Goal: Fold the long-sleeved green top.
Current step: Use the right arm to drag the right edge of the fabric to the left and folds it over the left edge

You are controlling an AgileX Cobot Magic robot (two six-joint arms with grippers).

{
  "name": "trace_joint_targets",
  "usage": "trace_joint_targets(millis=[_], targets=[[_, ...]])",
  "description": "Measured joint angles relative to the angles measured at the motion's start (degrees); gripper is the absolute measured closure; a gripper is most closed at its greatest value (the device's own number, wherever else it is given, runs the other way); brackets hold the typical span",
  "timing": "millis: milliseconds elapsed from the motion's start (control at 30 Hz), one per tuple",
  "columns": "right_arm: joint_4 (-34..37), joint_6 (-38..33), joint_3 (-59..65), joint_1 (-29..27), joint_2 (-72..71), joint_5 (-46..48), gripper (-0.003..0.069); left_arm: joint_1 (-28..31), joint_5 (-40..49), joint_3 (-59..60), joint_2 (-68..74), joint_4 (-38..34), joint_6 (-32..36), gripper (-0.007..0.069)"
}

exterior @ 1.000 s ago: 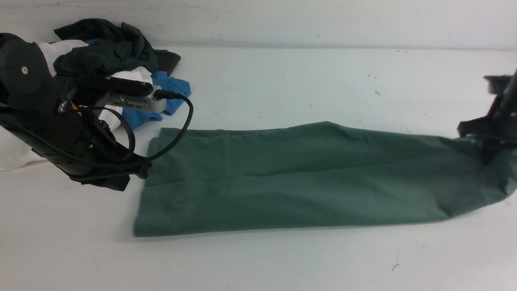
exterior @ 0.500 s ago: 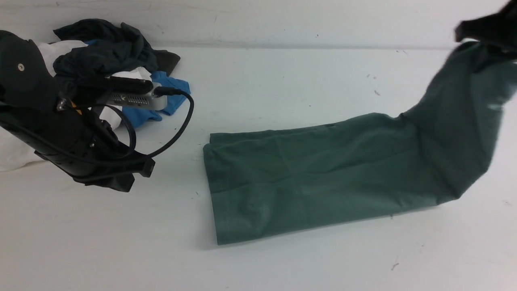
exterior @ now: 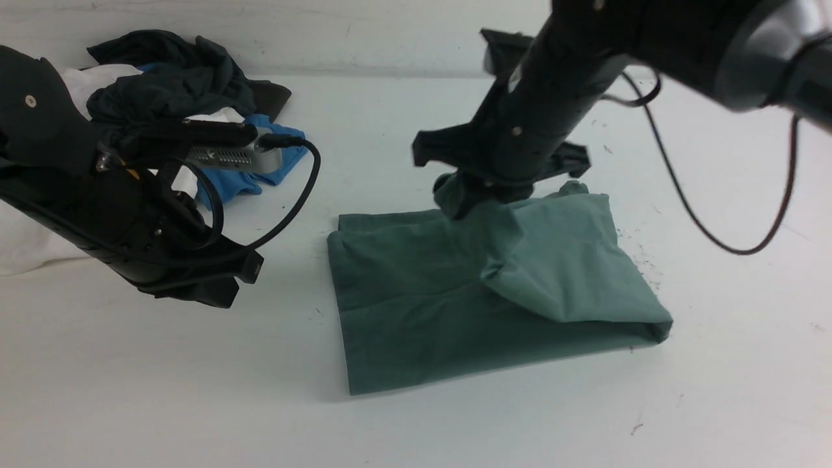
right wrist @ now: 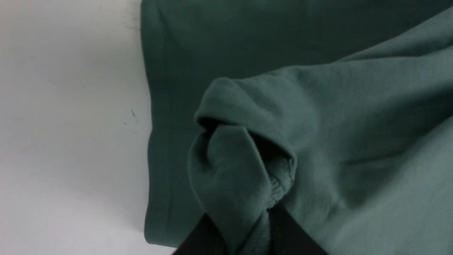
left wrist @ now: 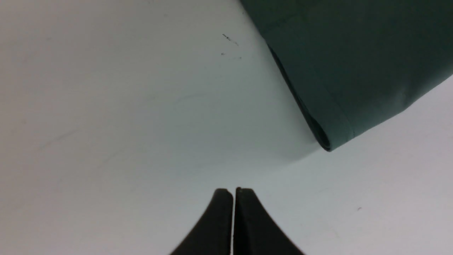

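Lying in the middle of the scuffed, speck-marked white table (exterior: 130,390), the green long-sleeved top (exterior: 416,312) has its right part doubled over leftward. A bunch of its cloth is pinched in the right gripper (right wrist: 244,230) above its far edge. The left gripper (left wrist: 233,193), jaws pressed together, hovers off the top's left edge. A clothes heap (exterior: 188,91) sits at the far left corner against the pale wall (exterior: 390,32).

Left arm (exterior: 71,188): held low at the left side, left gripper (left wrist: 233,193) angled downward, jaws pressed together, nothing held. Right arm (exterior: 650,32): stretched in from the right, right gripper (right wrist: 244,228) pointed down, jaws clamped on a bunch of the green long-sleeved top (exterior: 422,305).
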Motion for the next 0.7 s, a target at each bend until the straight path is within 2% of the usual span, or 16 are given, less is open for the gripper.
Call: trace_joint_targets(millis=[233,367,467,500,567,600,633,700], targets=[[5.5,3.3,0.0,2.3,5.8,-6.3,0.0584,0.0,0.0,0.0,0.0,-0.2,0.2,0.0628],[8.5,3.4,0.0,2.5,7.4,-9.4,0.054,0.0,0.0,0.0,0.0,-0.2,0.2,0.0628],[11.9,3.2,-0.1,2.5,7.8,-12.0,0.0438,0.0,-0.1,0.0,0.0,-0.2,0.2,0.0628],[13.7,2.9,-0.1,2.5,7.9,-12.7,0.0367,0.0,-0.2,0.0,0.0,-0.2,0.2,0.0628],[15.1,2.5,-0.1,2.5,7.9,-13.2,0.0321,0.0,-0.4,0.0,0.0,-0.2,0.2,0.0628],[16.9,1.6,-0.1,2.5,7.9,-13.5,0.0278,0.0,-0.6,0.0,0.0,-0.2,0.2,0.0628],[18.9,-0.6,-0.7,2.5,7.9,-13.5,0.0204,0.0,-0.9,0.0,0.0,-0.2,0.2,0.0628],[19.9,-3.4,-1.7,2.3,7.9,-12.9,0.0167,0.0,-1.1,0.0,0.0,-0.2,0.2,0.0628]])
